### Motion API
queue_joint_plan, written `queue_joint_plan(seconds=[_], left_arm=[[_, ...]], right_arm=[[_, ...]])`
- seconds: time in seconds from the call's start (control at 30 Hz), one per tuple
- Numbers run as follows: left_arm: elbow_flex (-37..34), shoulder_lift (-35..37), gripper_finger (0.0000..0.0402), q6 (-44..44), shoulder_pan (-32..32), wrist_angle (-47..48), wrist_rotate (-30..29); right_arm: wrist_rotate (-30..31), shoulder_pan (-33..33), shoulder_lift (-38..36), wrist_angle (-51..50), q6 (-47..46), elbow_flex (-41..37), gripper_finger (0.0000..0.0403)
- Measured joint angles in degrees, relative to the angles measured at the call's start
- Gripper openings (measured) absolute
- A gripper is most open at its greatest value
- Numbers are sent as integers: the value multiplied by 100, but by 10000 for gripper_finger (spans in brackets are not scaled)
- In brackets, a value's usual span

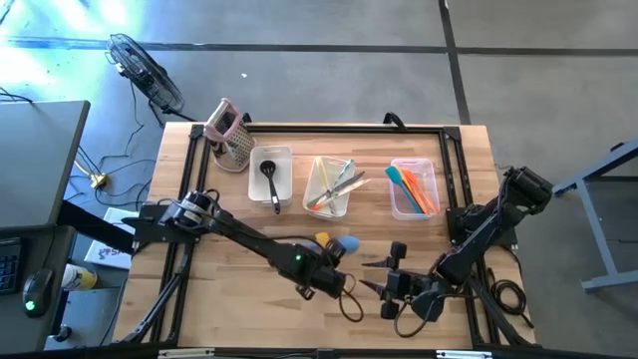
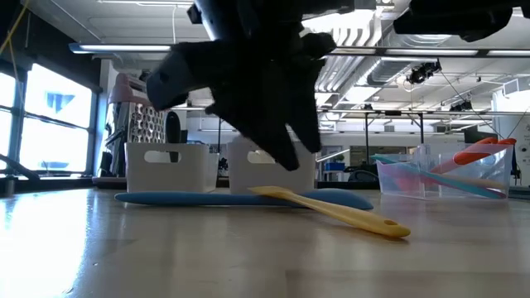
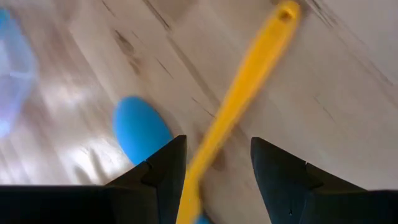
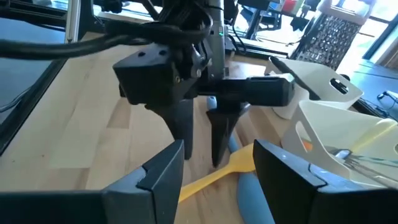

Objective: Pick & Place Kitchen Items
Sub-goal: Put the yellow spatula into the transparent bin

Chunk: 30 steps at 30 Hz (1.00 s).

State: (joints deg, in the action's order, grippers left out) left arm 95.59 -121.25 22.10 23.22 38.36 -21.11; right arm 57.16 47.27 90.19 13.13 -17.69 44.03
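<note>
The left claw [image 3: 214,168], fingers spread, is above the yellow spatula [image 3: 245,93] lying on the counter [image 1: 229,279] across the blue spatula [image 3: 140,127], so pinching and lifting likely comes next, while the right claw [image 4: 217,165] is waiting nearby, spread.

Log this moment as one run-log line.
left gripper: open, above yellow spatula | blue spatula: on table beside it | right gripper: open, waiting nearby

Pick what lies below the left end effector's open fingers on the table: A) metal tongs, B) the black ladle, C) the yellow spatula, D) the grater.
C: in the left wrist view the yellow spatula runs below the left end effector's spread fingers, beside a blue spatula.
</note>
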Motion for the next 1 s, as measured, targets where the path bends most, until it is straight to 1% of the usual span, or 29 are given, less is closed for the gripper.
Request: queue_joint_plan(seconds=[0.1, 0.17, 0.33, 0.47, 0.6, 0.73, 1.0], left_arm=[[-64, 0, 173, 200, -43, -229, -36], [-67, 0, 173, 78, -113, -251, 48], [-67, 2, 173, -394, -536, -221, 783], [-67, 2, 173, -352, -778, -221, 1343], [-64, 4, 173, -208, -839, -185, 1885], [-65, 3, 173, 38, -817, -87, 1855], [-63, 4, 173, -49, -826, -74, 1760]], right_arm=[[-8, 0, 0, 0, 0, 0, 187], [-8, -7, 0, 0, 0, 0, 187], [-23, -13, 0, 0, 0, 0, 187], [-29, -13, 0, -2, 2, 0, 187], [-32, -13, 0, -62, 0, 0, 187], [-32, -13, 0, -91, 16, 0, 187], [-64, -68, 0, -90, 105, 0, 187]])
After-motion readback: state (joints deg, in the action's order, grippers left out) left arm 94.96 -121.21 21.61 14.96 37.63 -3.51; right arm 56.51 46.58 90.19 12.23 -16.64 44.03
